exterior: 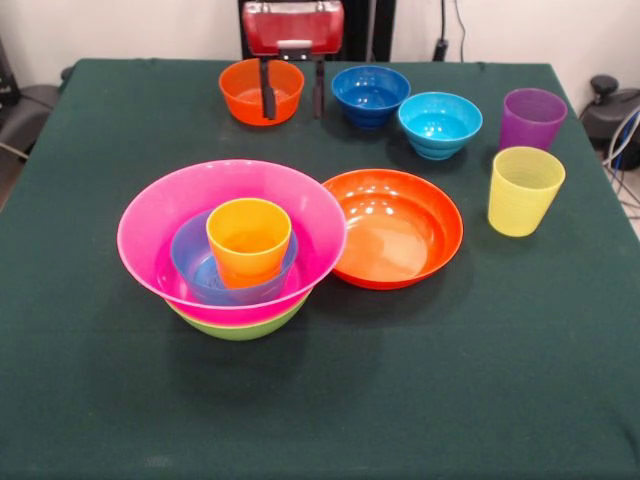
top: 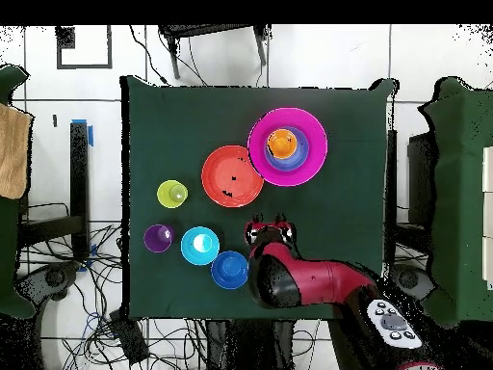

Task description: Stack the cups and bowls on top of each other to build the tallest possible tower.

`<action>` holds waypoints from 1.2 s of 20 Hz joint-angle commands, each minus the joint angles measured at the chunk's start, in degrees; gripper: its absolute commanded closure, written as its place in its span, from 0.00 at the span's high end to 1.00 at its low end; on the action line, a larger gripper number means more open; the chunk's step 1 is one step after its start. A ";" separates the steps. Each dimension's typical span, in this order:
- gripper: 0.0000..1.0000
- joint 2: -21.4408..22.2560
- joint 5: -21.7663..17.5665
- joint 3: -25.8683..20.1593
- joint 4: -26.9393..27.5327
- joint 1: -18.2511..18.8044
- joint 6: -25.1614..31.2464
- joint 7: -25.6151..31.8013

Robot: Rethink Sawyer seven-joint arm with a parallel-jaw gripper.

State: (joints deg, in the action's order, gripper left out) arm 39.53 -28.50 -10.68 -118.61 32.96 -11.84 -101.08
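Bowls and cups sat spread over the green counter (exterior: 90, 400). Nearest the camera in the front view stood the tower (exterior: 232, 250): a lime bowl (exterior: 240, 325) at the bottom, the big pink bowl (exterior: 160, 215) nested in it, a small dark blue bowl (exterior: 190, 262) inside that, and an orange cup (exterior: 248, 240) standing upright in the blue one. Just beside the pink bowl, on its right in that view and touching or nearly touching its rim, lay the shallow orange bowl (exterior: 395, 228).

Along the far edge ran a row: a small orange bowl (exterior: 240, 92), a blue bowl (exterior: 370, 93), a cyan bowl (exterior: 440, 123) and a purple cup (exterior: 532, 118), each close to the next. The yellow cup (exterior: 525, 190) stood upright just in front of the purple one.

The tool (exterior: 293, 100) hung at the far edge, its two dark fingers (exterior: 267, 90) spread apart and released, gripping nothing. One finger reached down into or in front of the small orange bowl; the other stood between that bowl and the blue one. Whether either touched the bowl could not be told. From overhead, the red arm (top: 289, 279) covered that orange bowl, with the tool well apart from the tower.
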 commanded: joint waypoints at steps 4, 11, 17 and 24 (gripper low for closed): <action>1.00 -1.88 -2.14 0.31 -2.60 -6.95 -0.85 -6.58; 1.00 3.40 -0.95 -2.58 -7.20 -5.58 2.04 -8.30; 1.00 6.53 -0.63 -5.75 -9.43 -2.47 4.51 -7.77; 1.00 4.92 -2.08 -7.32 -8.39 0.02 5.14 -5.67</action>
State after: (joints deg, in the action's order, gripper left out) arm 45.93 -28.68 -12.35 -125.99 32.14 -11.84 -101.08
